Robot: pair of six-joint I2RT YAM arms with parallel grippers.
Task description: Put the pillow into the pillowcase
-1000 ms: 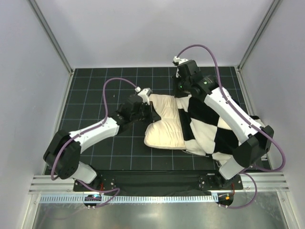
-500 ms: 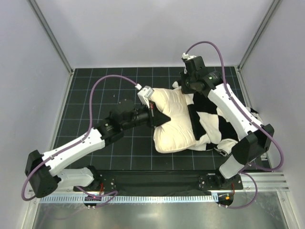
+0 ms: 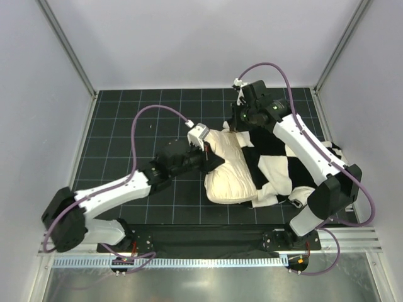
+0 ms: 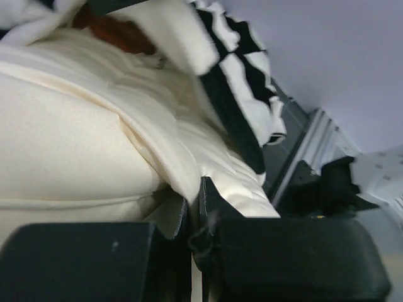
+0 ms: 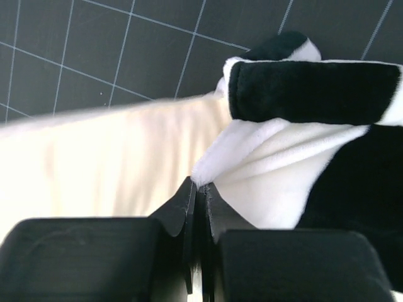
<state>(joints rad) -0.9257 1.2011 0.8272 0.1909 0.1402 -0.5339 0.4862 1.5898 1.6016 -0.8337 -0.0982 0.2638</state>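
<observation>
Cream pillow (image 3: 230,176) lies partly inside the pillowcase (image 3: 277,170), left gripper (image 4: 195,202) pinched shut on a pillow fold, right gripper (image 5: 197,190) clamped on the pillowcase edge; next, push deeper while drawing the opening over.

Soft, even light is falling; the pillow (image 5: 94,145) left of the right fingers (image 5: 88,258) is smearing (motion blur).

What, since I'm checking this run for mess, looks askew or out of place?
Nothing is spilled or damaged. The pillow lies askew to the gridded mat, only partly covered: the pillowcase is bunched unevenly over its right part. The left pincer is shut on the pillow, the right pincer on the pillowcase.
</observation>
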